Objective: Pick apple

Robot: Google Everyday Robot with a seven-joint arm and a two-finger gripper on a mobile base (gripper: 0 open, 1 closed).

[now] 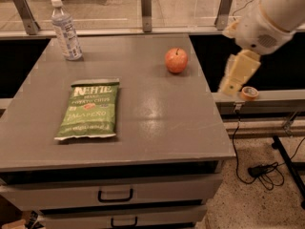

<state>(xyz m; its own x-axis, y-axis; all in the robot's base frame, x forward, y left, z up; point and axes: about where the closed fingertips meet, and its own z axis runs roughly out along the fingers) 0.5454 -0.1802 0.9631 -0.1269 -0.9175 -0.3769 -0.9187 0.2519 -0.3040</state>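
A small red-orange apple point(176, 60) with a short dark stem stands upright on the grey table point(157, 123), near its far right edge. My gripper point(232, 86) hangs from the white arm point(267, 20) at the right, just past the table's right edge. It is to the right of the apple, a little nearer the camera, and apart from it. It holds nothing that I can see.
A green chip bag point(89, 109) lies flat on the left middle of the table. A clear water bottle point(65, 30) stands at the far left corner. A tape roll point(249, 93) sits on the rail at the right. Drawers point(114, 194) are below the tabletop.
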